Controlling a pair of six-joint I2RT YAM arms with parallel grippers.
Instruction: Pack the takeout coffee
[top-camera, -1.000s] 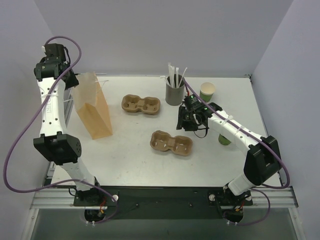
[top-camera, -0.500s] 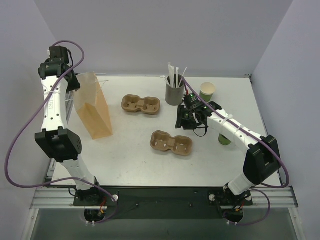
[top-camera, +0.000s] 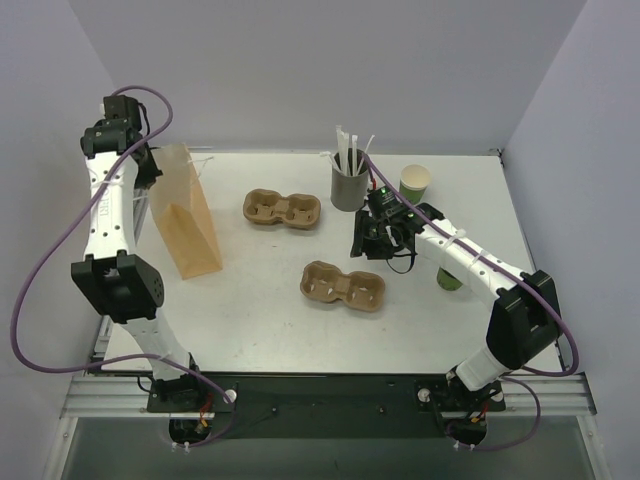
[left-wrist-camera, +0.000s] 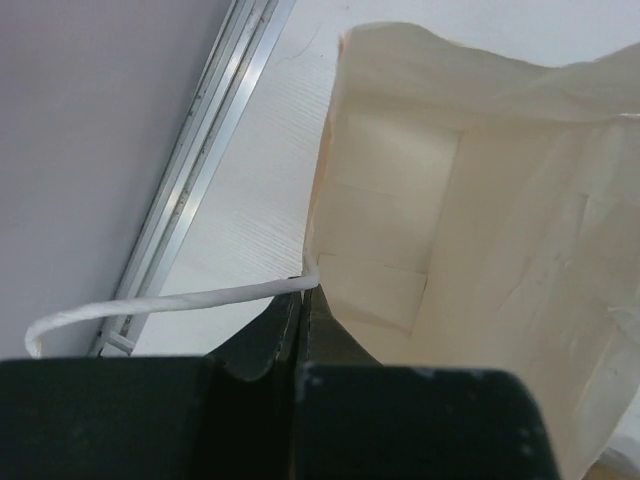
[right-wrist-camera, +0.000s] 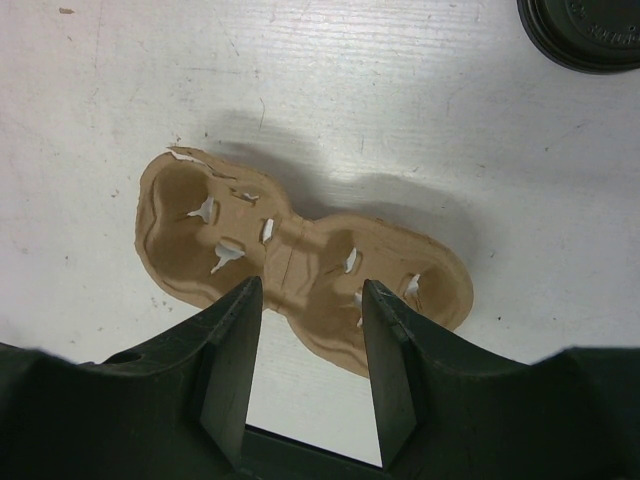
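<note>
The right claw (right-wrist-camera: 310, 288) hangs open, its fingers apart above the narrow waist of the nearer cardboard tray (right-wrist-camera: 180, 215), touching nothing. To the right of that tray stands the takeout coffee (top-camera: 449, 279), half hidden under the right forearm (top-camera: 470, 262). Its black lid (right-wrist-camera: 585, 30) shows at the edge of the right wrist view. The left claw (left-wrist-camera: 300, 315) is far to the left of the tray. It is pressed together on the rim of the paper bag (left-wrist-camera: 480, 200), where the string handle (left-wrist-camera: 160, 305) joins it, and the bag's mouth gapes.

The coffee is probably light, heavier if filled, with a soft paper wall that dents under a squeeze. The lid looks slick and could pop off. The best hold is across the wall just below the lid, gentle, with the cup kept upright.
</note>
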